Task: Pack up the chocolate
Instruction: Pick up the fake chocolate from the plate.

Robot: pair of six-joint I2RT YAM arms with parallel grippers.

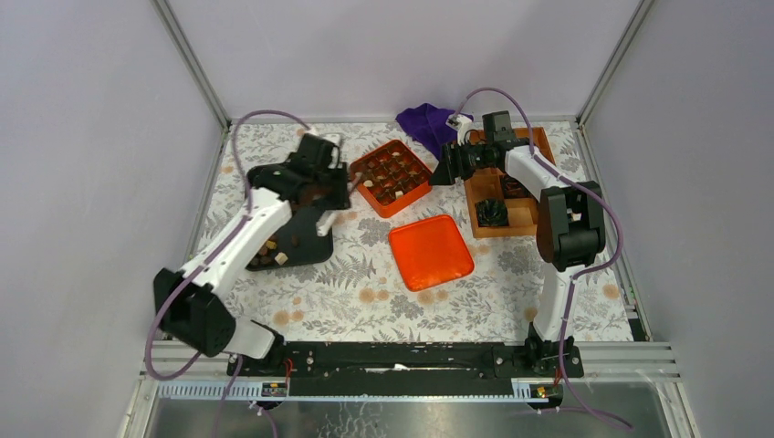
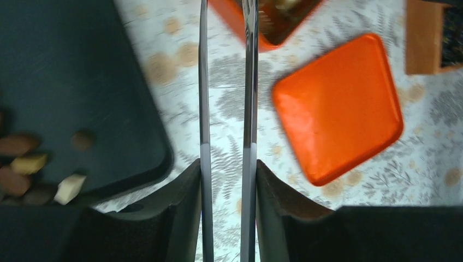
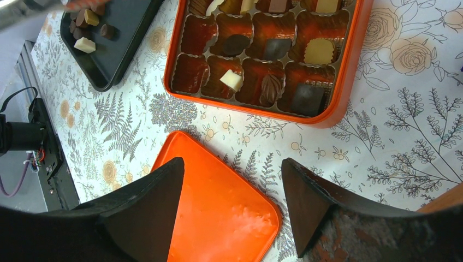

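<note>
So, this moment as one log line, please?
left gripper partly closed | right gripper open, empty | box partly filled | lid off, beside box | loose chocolates on black tray

White arms (image 1: 239,239), black joints (image 1: 568,226), purple cables (image 1: 237,146)

Orange box (image 3: 327,119), orange lid (image 1: 430,252), blk tray (image 2: 71,82), brown/cream choc (image 3: 231,79), floral table cover (image 1: 347,292)

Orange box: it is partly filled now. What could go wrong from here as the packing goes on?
The white piece in the box seems to lie tilted in its cell, so the lid might not close flat. The pieces in the tray lie bunched together, so the thin fingers of the left hand could nudge neighbours or pinch two.
</note>
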